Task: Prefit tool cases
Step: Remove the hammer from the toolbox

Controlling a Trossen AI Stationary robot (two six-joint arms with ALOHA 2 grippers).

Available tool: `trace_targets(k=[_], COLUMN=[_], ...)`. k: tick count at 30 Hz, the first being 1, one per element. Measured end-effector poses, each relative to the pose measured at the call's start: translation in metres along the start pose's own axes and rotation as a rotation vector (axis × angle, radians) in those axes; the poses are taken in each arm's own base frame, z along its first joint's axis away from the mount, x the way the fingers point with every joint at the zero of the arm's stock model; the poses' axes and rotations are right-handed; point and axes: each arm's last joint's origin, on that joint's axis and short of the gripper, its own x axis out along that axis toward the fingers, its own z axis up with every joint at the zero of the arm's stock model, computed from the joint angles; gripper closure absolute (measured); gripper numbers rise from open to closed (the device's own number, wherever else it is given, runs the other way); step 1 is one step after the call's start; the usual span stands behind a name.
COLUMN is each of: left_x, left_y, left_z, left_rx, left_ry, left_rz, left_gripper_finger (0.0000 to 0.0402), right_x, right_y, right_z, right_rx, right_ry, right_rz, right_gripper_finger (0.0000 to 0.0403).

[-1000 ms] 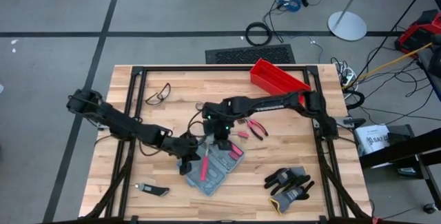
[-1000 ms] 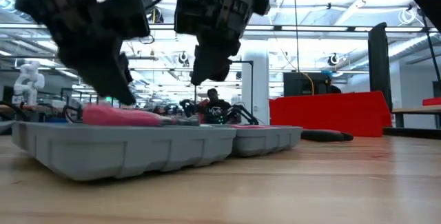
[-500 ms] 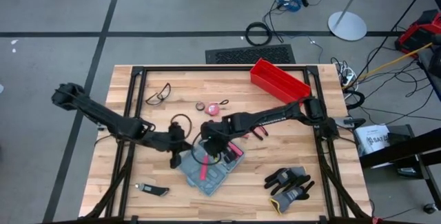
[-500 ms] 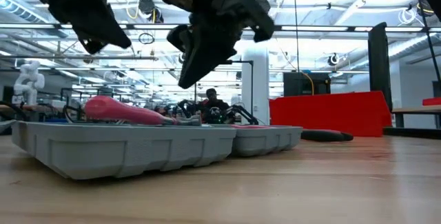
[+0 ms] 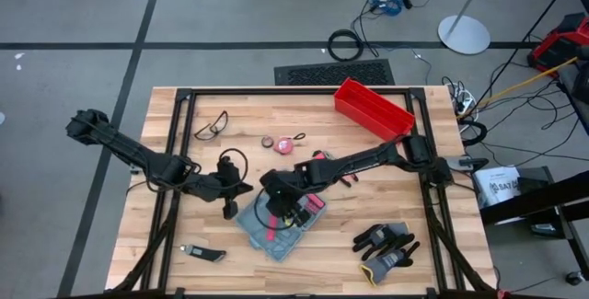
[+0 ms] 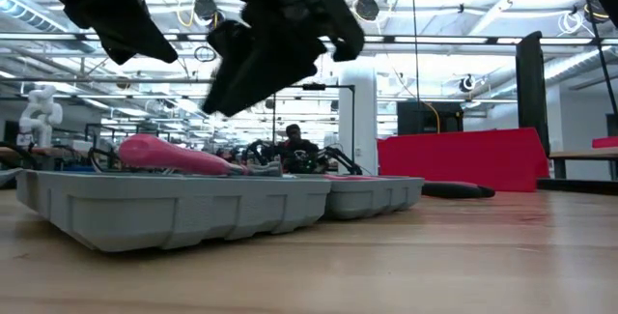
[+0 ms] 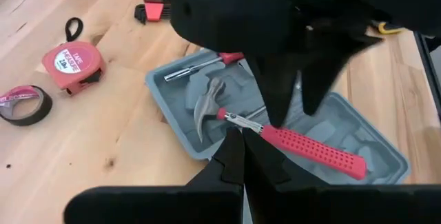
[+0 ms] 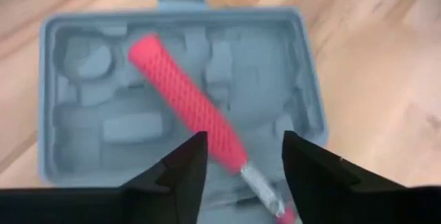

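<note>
One open grey tool case (image 5: 279, 221) lies on the table's near half, holding one red-handled hammer (image 7: 275, 136) and one screwdriver (image 7: 205, 66). The right gripper (image 8: 238, 156) hovers over the case, fingers about half open, holding nothing. The left gripper (image 7: 238, 156), pinched shut and empty, hangs beside the case's left edge. Beyond the case: one tape measure (image 7: 72, 60), one tape roll (image 7: 24, 104), one red bin (image 5: 372, 108).

The small flat grey-blue plastic tool case with rounded corners (image 5: 280, 226) lies open on the wooden counter (image 5: 368, 189), both hinged halves flat and turned at an angle to the counter's edges. Its grey moulded inside (image 8: 138, 124) has tool-shaped slots. A red-handled hammer (image 7: 275, 131) lies slantwise across the slots, and a red-handled screwdriver (image 7: 203, 65) lies along one edge.
</note>
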Motion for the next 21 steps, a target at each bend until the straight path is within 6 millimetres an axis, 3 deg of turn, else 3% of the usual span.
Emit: trace_targets(k=[8,21], left_x=[0.000,0.000], left_y=[0.000,0.000], left_z=[0.000,0.000], left_rx=[0.016,0.018], left_ry=[-0.002,-0.002], left_rz=[0.003,0.004], left_gripper_finger=[0.0400,0.0400], right_x=[0.029,0.054], right_y=[0.005,0.002], right_z=[-0.007,-0.022], right_rx=[-0.010,0.013], right_ry=[0.009,0.031], right_rz=[0.014,0.019], right_gripper_finger=[0.0220,0.0234])
